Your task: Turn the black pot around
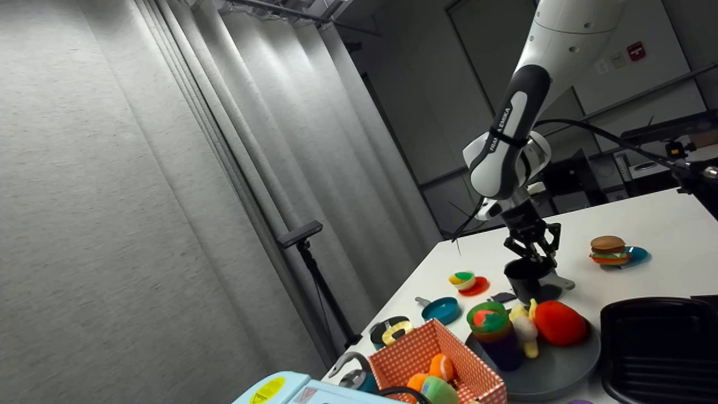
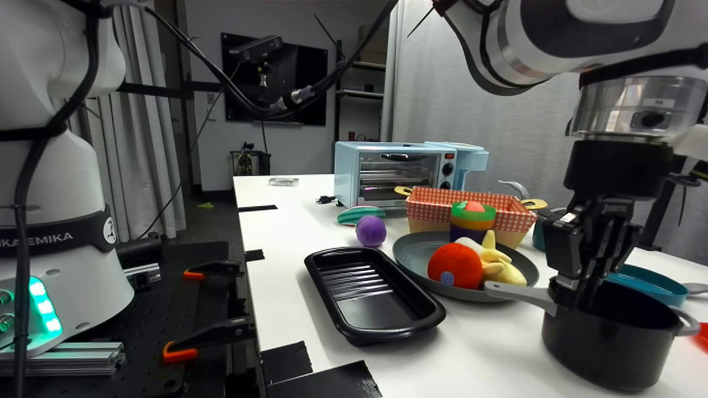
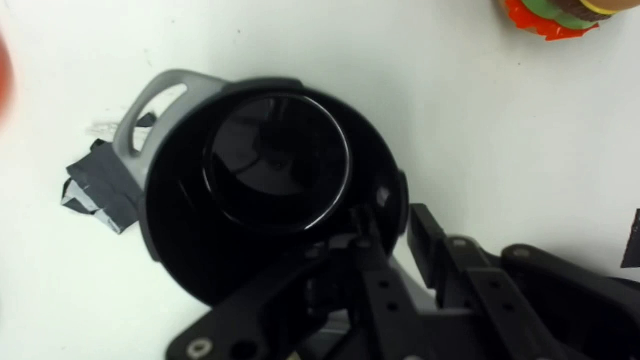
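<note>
Can read "ROBOTIQ" on gripper in an ext. view; also "KA EMIKA" on dark band round robot base, cut off by frame edge, w/ round logo beside it. Can read "FRAN" & "A EMIKA" down arm in an ext. view, split by black strap. Can't make out print on white label above gripper, on blue mark of red toy, or on yellow sticker of light-blue unit: too small.

Find black pot on white table, opening up, near grey plate of toy foods and, farther off, black tray. See long grey handle at gripper's side, grey loop handle opposite, w/ torn grey tape just by it. Also see toy burger, apart from pot, overlapping teal dish in an ext. view.

In wrist view, see fingers apart, straddling pot rim by long handle, w/ one inside & one outside. Not pinching wall, just standing around it.
</note>
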Available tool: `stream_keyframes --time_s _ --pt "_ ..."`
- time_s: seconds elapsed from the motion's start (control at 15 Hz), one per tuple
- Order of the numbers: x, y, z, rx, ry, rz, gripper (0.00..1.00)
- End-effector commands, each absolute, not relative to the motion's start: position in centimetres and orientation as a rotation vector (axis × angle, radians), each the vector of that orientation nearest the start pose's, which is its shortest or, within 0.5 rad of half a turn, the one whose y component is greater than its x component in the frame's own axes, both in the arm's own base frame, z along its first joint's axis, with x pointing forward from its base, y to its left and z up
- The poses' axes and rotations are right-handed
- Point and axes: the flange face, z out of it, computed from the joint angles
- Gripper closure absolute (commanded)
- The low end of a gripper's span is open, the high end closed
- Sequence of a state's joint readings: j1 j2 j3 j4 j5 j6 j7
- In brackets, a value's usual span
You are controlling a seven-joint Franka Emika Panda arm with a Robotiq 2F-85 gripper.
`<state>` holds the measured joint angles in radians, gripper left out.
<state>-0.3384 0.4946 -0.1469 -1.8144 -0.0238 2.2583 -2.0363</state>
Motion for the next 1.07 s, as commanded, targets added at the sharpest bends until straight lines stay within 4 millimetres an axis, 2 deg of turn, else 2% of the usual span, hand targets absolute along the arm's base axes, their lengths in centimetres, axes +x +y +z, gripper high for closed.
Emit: stream_keyframes --time_s 0.0,0.4,0.67,1.0 --pt "57.1 -29.6 26.8 2.234 2.201 -0.140 0.44" --pt "57.1 -29.2 27.6 2.247 2.183 -0.130 0.00" --pt "57.3 -28.5 29.5 2.279 2.133 -0.111 0.00" --pt "57.4 -26.5 32.8 2.457 1.941 -0.037 0.00"
